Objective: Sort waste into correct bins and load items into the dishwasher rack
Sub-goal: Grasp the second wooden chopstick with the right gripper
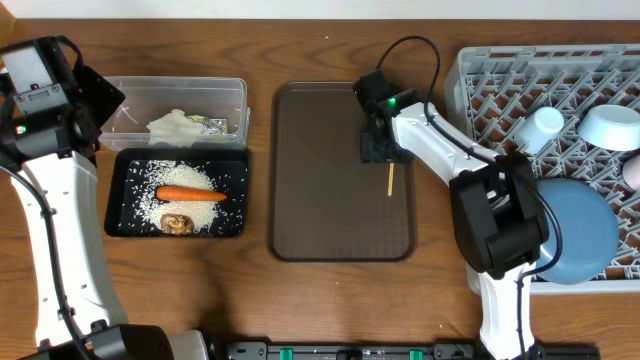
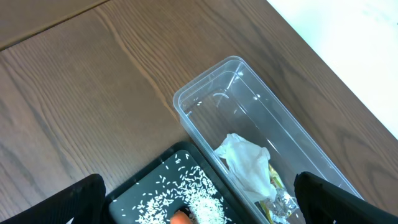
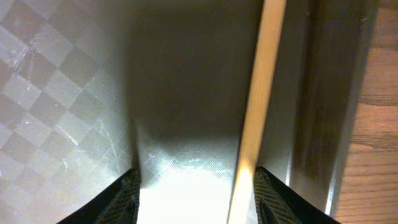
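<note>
Overhead, the right tool (image 1: 381, 140) hangs low over the far right part of the large brown serving tray (image 1: 320, 200). A thin wooden chopstick (image 1: 391, 177) lies on the tray floor just inside its right rim. In the right wrist view the stick runs between the two fingers (image 3: 127, 196), much closer to the right one, and the jaws stand apart, released, not clenched on it. The step in hand looks like picking up the chopstick for the large square grey plastic dishwasher rack (image 1: 480, 90) at the right. That rack already carries a big blue round plate (image 1: 575, 230), a white bowl (image 1: 610, 125) and a small pale cup (image 1: 540, 128). The waste seems sorted: loose white rice (image 1: 200, 180) and an orange carrot (image 1: 190, 194) lie in the shallow black rectangular tray (image 1: 118, 200), and crumpled white tissue (image 1: 178, 125) in the clear plastic tub (image 1: 235, 90). Next, the jaws need to centre on the thin stick and close squarely so it does not roll. The left tool (image 2: 199, 211) hovers wide open above the bins.
</note>
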Tool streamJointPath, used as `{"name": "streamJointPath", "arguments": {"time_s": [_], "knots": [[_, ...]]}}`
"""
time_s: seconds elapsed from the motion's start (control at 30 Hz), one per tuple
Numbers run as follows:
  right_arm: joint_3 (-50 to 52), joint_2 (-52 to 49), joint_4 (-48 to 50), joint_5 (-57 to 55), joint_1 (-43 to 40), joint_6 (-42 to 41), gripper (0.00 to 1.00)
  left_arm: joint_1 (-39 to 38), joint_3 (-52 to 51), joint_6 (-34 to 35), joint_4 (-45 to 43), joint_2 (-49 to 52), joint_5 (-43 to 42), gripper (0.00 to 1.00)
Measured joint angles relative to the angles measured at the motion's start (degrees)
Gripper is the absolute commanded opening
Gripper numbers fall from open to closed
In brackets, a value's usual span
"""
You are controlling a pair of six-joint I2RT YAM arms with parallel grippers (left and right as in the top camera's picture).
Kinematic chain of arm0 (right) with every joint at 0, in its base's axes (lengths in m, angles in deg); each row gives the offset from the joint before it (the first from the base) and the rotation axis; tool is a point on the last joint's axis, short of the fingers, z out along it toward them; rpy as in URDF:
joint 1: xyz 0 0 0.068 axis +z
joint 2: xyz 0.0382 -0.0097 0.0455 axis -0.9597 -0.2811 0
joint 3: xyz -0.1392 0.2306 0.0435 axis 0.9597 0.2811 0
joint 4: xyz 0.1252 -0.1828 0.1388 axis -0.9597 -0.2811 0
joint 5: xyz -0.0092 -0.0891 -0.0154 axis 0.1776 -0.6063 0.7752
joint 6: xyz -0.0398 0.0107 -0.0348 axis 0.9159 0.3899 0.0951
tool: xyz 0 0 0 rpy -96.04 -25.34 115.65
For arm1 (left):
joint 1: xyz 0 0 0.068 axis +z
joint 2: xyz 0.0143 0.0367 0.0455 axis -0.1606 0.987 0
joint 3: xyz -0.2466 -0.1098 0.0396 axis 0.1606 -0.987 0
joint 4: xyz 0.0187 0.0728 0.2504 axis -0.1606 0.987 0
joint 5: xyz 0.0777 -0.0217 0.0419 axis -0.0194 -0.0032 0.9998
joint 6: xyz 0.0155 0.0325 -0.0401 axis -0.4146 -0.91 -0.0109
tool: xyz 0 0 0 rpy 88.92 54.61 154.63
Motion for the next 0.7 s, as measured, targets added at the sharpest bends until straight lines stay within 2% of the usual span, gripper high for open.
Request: {"name": "streamJointPath", "arguments": {"time_s": [0.17,0.5,0.7], "knots": [[-0.7,-0.7,-0.2,0.5,0.0,-2.5,0.55,0.0,0.0,0.0,0.0,0.0,0.0,0.98],[-1.9,-1.6,-0.3,0.6,-0.1,-5.0,0.46,0.0,0.0,0.0,0.0,0.0,0.0,0.98],[-2.0,-1.6,-0.5,1.3,-0.9,-6.6,0.25,0.0,0.0,0.0,0.0,0.0,0.0,0.98]]}}
